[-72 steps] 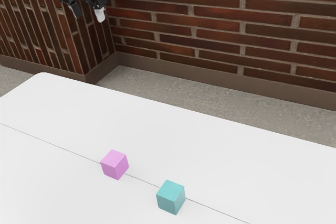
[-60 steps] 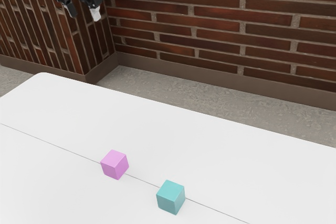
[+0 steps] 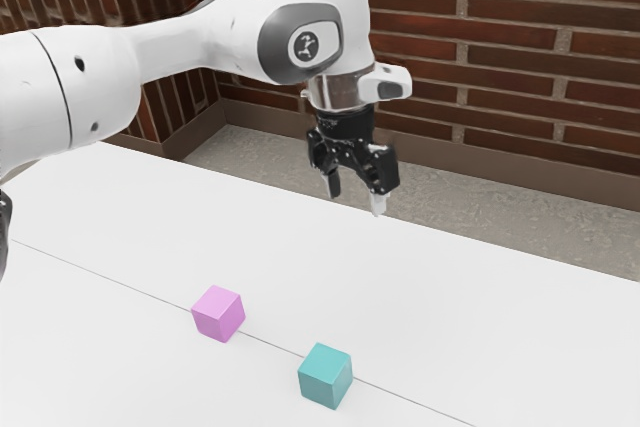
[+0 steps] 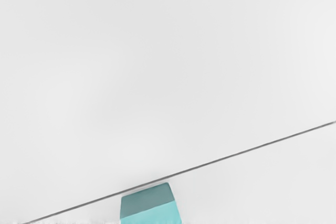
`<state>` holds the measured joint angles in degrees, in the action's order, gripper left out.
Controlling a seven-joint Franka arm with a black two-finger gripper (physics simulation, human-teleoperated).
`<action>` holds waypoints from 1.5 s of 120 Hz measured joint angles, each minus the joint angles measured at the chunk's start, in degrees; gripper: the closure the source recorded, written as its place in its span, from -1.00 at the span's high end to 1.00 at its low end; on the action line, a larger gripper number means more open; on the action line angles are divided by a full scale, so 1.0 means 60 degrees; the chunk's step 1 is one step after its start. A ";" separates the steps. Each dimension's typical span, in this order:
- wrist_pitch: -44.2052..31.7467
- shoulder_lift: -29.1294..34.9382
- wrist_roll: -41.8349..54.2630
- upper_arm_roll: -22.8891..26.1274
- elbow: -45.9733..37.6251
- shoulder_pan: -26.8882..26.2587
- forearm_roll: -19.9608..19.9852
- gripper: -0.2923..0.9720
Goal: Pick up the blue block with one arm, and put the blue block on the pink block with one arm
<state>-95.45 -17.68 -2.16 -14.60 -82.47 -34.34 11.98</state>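
While the white arm reaches in from the exterior view's left, its wrist points straight down above the table. Gripper hangs mid-table, fingers parted, empty. Blue block toward the near edge, just beside the seam line. Pink block near it, apart.

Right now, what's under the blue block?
The blue block sits on the white table. A thin dark line runs just beside it, not underneath.
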 joint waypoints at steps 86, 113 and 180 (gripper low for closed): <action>-0.3234 0.0004 -0.1920 -0.0446 -0.3905 -0.0217 0.0949 0.45; -0.4121 0.0008 -0.2114 -0.0351 -0.4408 -0.0421 0.0651 0.43; -0.5591 0.1114 -0.1769 -0.0185 -0.7010 -0.1322 0.0000 0.41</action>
<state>-128.99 -11.00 -12.77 -15.71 -124.53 -42.28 11.97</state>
